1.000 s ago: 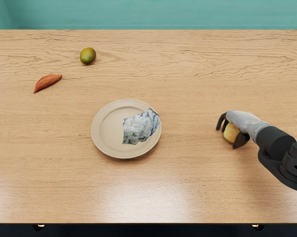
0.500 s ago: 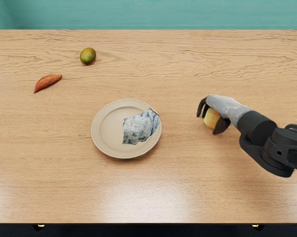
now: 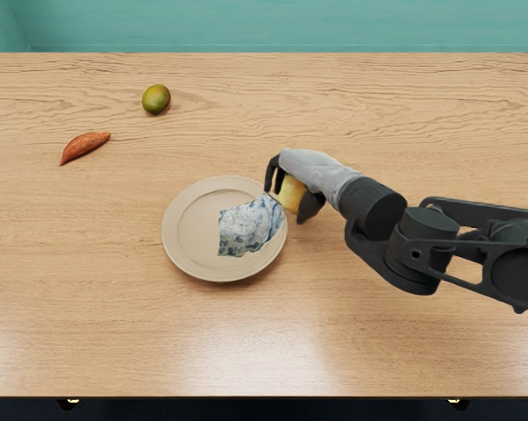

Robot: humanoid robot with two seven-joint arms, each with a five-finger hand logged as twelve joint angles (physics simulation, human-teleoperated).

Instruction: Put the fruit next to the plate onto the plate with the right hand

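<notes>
My right hand point(image 3: 289, 188) reaches in from the right and is shut on a small yellow fruit point(image 3: 291, 193). The hand hovers at the right rim of the beige plate point(image 3: 194, 228), which lies in the middle of the table. A blue-and-white patterned patch point(image 3: 246, 225) covers the plate's right half. The fruit is partly hidden by the grey palm and dark fingers. The left arm is out of view.
A green-yellow mango point(image 3: 156, 98) and an orange sweet potato point(image 3: 83, 146) lie at the far left of the wooden table point(image 3: 264, 351). The right arm's dark elbow joint point(image 3: 422, 250) sits low over the table to the right of the plate.
My right hand has carried the yellow fruit leftward from the table's right side to the plate's right rim, and the arm has stretched further into view.
</notes>
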